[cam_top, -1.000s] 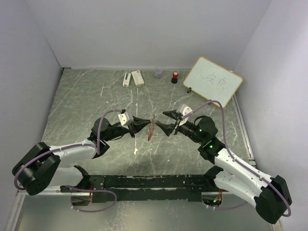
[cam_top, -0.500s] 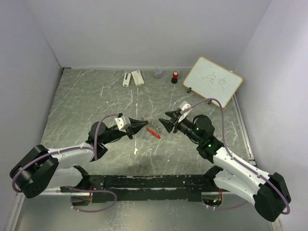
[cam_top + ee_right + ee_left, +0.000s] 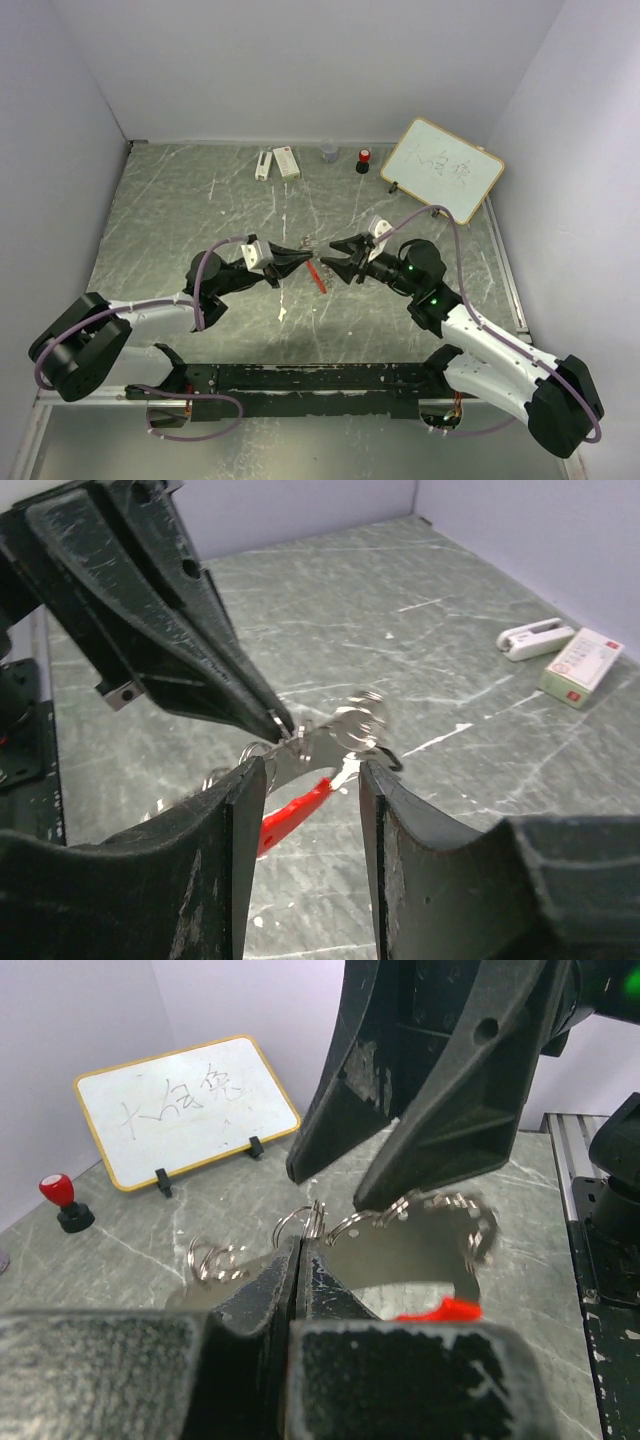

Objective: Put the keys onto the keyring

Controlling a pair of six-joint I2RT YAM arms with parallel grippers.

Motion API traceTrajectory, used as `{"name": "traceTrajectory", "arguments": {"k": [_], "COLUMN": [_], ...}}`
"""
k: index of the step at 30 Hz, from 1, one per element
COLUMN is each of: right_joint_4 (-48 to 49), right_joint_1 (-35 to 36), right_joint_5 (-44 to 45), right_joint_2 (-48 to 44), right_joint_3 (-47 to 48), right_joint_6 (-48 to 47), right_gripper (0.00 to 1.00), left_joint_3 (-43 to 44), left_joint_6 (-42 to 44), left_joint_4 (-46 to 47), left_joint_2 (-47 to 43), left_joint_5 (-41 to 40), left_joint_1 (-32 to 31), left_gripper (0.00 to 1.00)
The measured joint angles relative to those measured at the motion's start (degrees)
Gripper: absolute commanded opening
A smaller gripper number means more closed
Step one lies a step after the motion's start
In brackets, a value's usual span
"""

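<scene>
You have the left arm (image 3: pixel 150 315) reaching in from the near left corner toward the middle of the surface (image 3: pixel 170 220). The left fingers (image 3: pixel 285 1300) are pressed together, pinching the thin silver loop of the keyring (image 3: pixel 340 730) right at their tips. The keyring sits between the two arms, about the middle of the surface, and its red fob (image 3: pixel 292 818) dangles below the loop. The silver bits (image 3: pixel 468 1228) bunched on the loop are blurred, so you cannot tell which of them are keys.

Just right of the keyring, the right fingers (image 3: pixel 215 880) are spread with nothing clamped. In the right wrist view the loop shows in the gap between them. In the left wrist view one tip comes right up to the loop, though you cannot tell whether it touches. The right arm (image 3: pixel 480 340) comes in from the near right corner.

Along the far edge, well apart from the keyring, you see from left to right:
- a small white case (image 3: pixel 263 164)
- just beside it, a white box (image 3: pixel 286 161) with a red mark
- a little grey cup (image 3: pixel 329 152)
- a black stamp (image 3: pixel 364 160) with a red cap
- a wood-framed whiteboard (image 3: pixel 442 168) with handwriting on it, propped at a tilt by the far right corner
</scene>
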Motion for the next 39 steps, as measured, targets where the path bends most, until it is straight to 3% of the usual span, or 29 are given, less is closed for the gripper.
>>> {"name": "traceTrajectory", "arguments": {"k": [8,12,23,32,36,39], "right_joint_4": [-0.2,-0.4,-2.5,-2.4,-2.5,-3.3], "right_joint_1": [0.0,0.0,0.1,0.1,0.1,0.1], "right_joint_5": [-4.3,-4.2,1.4,8.2,9.2,9.4], "right_joint_2": [1.4,1.4,0.7,-5.1,-6.1,-6.1], "right_joint_3": [0.0,0.0,-0.1,-1.4,-1.5,-1.5], "right_joint_6": [-0.2,-0.4,-0.4,-0.4,-0.3,-0.5], "right_gripper": [0.38,0.24,0.00,0.00,0.18,0.22], "left_joint_3": [1.2,1.5,1.8,2.8,2.9,3.8], "left_joint_6": [-0.7,-2.1,-9.9,-16.5,-20.0,-23.3], "left_joint_4": [1.7,4.2,14.4,19.5,19.6,19.6], "left_joint_2": [1.8,3.1,6.7,9.3,11.9,15.0], "left_joint_5": [2.4,3.9,8.9,13.5,15.6,17.6], "left_joint_1": [0.0,0.0,0.8,2.1,2.9,4.0], "left_gripper": [0.07,0.07,0.07,0.07,0.07,0.07]}}
